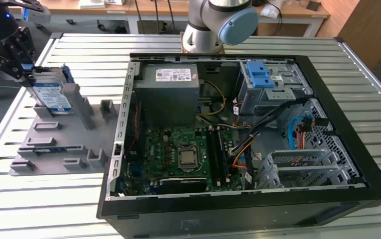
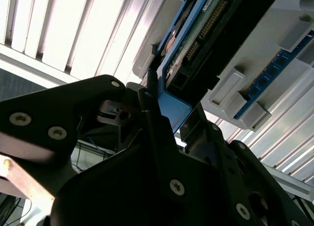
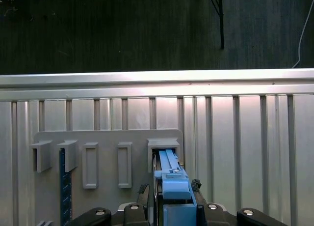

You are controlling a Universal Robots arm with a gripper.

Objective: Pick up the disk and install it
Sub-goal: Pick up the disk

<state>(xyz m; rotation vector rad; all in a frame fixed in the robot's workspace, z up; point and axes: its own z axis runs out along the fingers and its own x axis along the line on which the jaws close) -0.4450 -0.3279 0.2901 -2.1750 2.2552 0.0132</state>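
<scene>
End effector (image 1: 27,73): the fingers (image 3: 143,189) are pressing in on either side of the blue carrier frame and are gripping the disk (image 1: 51,97) by its upper end. The contact looks closed in both wrist views, though the pads themselves are partly hidden.

The disk is standing on edge directly under the end effector. Its lower part is sitting in a pocket of the grey fixture (image 1: 57,154), so it is not yet out of its holder. My reading is that the upright pocket is presenting the narrow frame edge to the fingers, which is why the grasp is coming from above.

Toward the fixture's other end from the grasp, a blue circuit strip (image 3: 63,186) is standing in another pocket of the fixture. The fixture is resting on the slatted metal counter (image 1: 45,199).

Well apart from the end effector, toward the exterior view's right, the open computer case (image 1: 243,211) is lying on its side. Its drive cage (image 1: 270,92) is facing up, presumably to receive the disk.

Counts:
- Disk: one.
- Fixture: one, with five raised pockets in the first wrist view.
- Circuit strip: one.
- Case: one.
- Drive cage: one.
</scene>
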